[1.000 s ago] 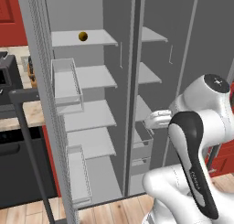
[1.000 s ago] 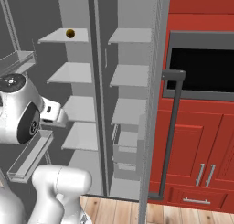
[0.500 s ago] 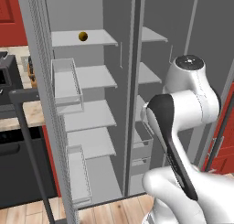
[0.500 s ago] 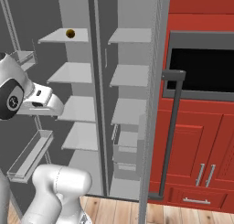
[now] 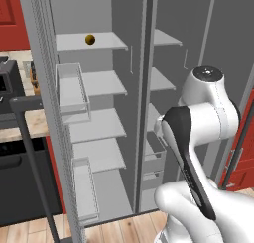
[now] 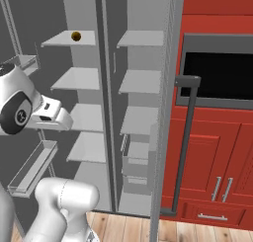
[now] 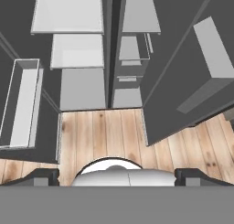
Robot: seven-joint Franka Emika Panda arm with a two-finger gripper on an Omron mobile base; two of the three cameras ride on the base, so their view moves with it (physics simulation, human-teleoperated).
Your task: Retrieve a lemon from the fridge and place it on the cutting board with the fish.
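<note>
Lemon (image 5: 90, 39) on unlabelled fridge (image 5: 99, 113) shelf

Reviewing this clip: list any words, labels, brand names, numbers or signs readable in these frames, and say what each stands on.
None: no readable text shows.
The fridge, its shelves and door bins are plain grey.
The lemon is unmarked.
The red cabinets carry no lettering.
A small dark mark on the arm's joint cap is no readable word.

fridge (image 5: 139, 88) top cropped, gripper (image 7: 117, 175) fingertips barely visible
</note>
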